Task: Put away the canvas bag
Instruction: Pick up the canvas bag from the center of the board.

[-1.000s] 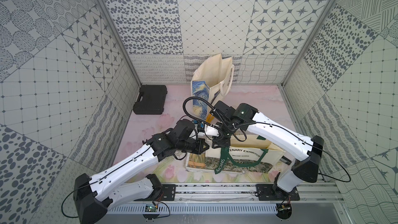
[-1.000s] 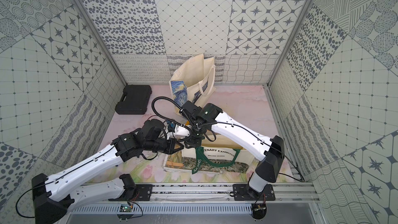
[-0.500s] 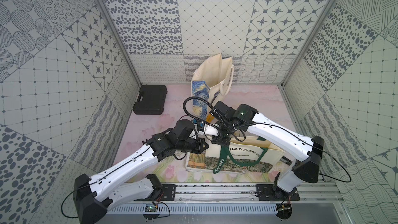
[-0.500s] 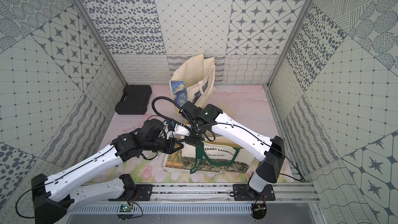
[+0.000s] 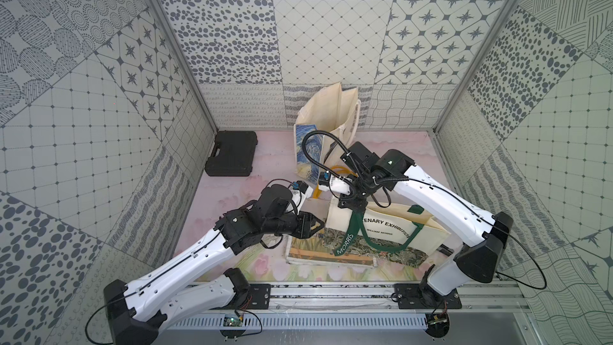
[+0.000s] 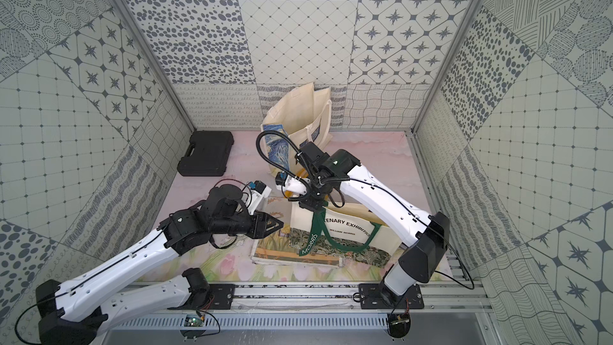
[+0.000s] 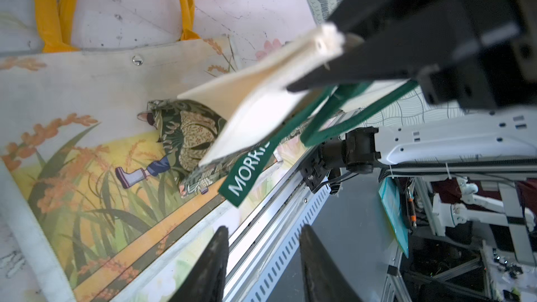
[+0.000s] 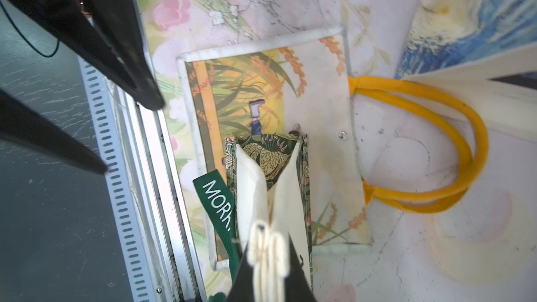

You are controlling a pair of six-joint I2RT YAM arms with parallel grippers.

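Both top views: right gripper (image 5: 350,202) is pinching the upper corner of the canvas bag (image 5: 381,227), jaws closed down on the cream fabric. The bag is hanging upright from that corner at the near side of the table (image 5: 265,167), its lower part resting on a flat printed bag (image 5: 308,255), green handles (image 5: 351,237) drooping down its face. Left gripper (image 6: 277,225) is hovering just beside the bag's side edge, jaws part-open, holding nothing. A standing tote (image 5: 326,117) is leaning at the back wall; a black case (image 5: 232,152) is lying well apart by the left wall. Left wrist: left fingers (image 7: 215,262) are gaping with nothing between them; the right jaws are clamping the bag's folded cream rim. Right wrist: that rim is bunching between the closed jaws; the flat bag's yellow handles (image 8: 465,146) are lying on the table.
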